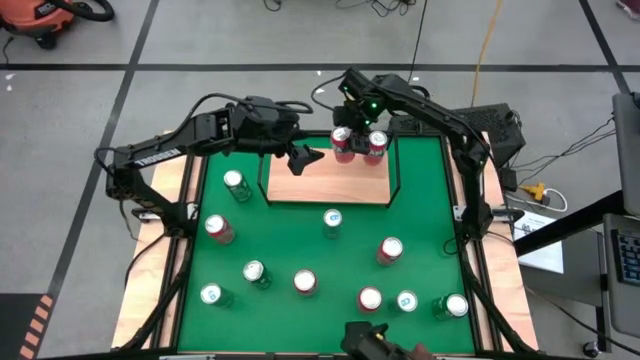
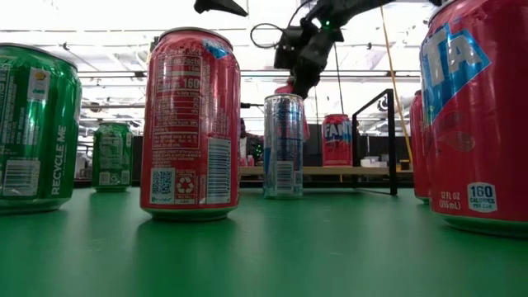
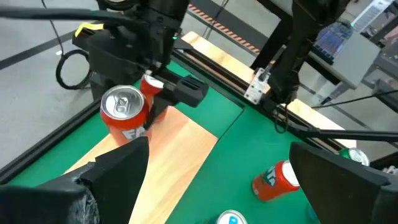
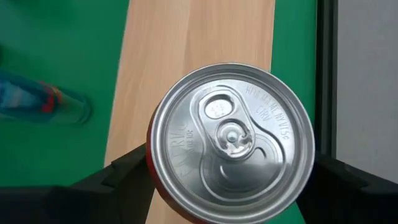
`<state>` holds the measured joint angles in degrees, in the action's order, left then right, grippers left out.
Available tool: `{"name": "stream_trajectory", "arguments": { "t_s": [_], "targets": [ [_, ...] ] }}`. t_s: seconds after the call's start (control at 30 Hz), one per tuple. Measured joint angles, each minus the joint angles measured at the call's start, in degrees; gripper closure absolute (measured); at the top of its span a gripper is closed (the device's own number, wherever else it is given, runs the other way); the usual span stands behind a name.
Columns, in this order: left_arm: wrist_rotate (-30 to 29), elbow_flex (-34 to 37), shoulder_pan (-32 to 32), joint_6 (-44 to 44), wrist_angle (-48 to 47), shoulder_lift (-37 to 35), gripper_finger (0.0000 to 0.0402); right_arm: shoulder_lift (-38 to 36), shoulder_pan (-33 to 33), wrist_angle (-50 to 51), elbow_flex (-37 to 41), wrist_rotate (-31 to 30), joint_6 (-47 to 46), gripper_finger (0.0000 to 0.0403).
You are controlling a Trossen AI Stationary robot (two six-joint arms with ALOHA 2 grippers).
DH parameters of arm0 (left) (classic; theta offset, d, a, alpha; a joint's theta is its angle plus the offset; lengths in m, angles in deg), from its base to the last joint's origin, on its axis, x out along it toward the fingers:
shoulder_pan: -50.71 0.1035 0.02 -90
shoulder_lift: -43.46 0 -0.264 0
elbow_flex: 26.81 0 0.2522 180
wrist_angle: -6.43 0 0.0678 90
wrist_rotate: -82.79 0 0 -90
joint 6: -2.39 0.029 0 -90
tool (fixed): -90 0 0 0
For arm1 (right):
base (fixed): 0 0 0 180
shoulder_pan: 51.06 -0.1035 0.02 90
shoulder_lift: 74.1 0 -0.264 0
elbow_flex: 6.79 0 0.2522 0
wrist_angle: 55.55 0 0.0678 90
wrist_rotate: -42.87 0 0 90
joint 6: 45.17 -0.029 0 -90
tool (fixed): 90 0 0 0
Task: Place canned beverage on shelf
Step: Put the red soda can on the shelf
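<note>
Straddling red can (image 4: 233, 146): right gripper (image 4: 224, 180)

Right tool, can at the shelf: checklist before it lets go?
1. Grip: right tool has a finger on each side of the red can - ok.
2. Can over the shelf: wood board lies under it in the right wrist view - ok.
3. Can base seated on the board: cannot tell.
4. Neighbour: a second red can stands close beside it at the shelf's far end; gap between them - cannot tell.
5. Left tool: open, over the shelf's far left part, apart from both cans - ok.
</note>
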<state>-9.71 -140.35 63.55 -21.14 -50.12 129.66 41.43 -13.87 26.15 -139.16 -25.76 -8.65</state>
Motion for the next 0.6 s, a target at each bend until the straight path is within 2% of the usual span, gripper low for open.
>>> {"name": "stream_trajectory", "arguments": {
  "t_s": [0.3,0.6],
  "targets": [
    [0.00,-0.02,0.04,-0.08,0.35,2.09,0.0013,2.78,2.64,-2.13,0.00,1.40,2.28,0.0109],
    [0.10,-0.02,0.33,0.47,-0.03,2.38,0.0013,6.18,2.15,-1.62,-0.04,1.42,2.90,0.0109]
  ]
}}
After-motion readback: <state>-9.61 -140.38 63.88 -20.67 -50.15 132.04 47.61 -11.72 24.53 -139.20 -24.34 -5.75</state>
